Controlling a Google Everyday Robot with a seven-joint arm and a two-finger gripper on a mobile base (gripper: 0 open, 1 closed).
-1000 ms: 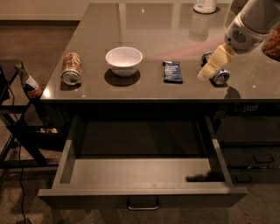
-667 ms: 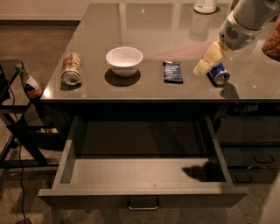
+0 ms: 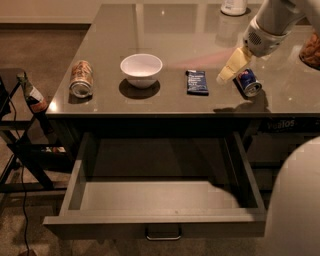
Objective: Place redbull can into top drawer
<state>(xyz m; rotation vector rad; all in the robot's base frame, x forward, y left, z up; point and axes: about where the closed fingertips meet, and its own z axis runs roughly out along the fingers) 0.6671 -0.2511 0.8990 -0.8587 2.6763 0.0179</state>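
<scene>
The redbull can (image 3: 248, 82) lies on its side on the grey counter (image 3: 175, 30), near the front right edge, its silver end facing me. My gripper (image 3: 227, 75) hangs from the arm at the upper right, just left of the can and close above the counter, its pale tip next to the can's left side. The can rests on the counter, not lifted. The top drawer (image 3: 155, 222) is pulled wide open below the counter. Its grey inside shows nothing in it, and its small metal handle (image 3: 163, 233) sits at the centre of the front.
On the counter stand a white bowl (image 3: 141, 69), a flat dark-blue packet (image 3: 197, 81) and an orange-brown can (image 3: 81, 78) on its side. A white container (image 3: 234, 6) is at the back, a brown object (image 3: 311, 50) at right. A dark stand (image 3: 25, 125) is at left.
My gripper has shifted a little left, from over the can to its left side. The can stays on the counter and the drawer stays open.
</scene>
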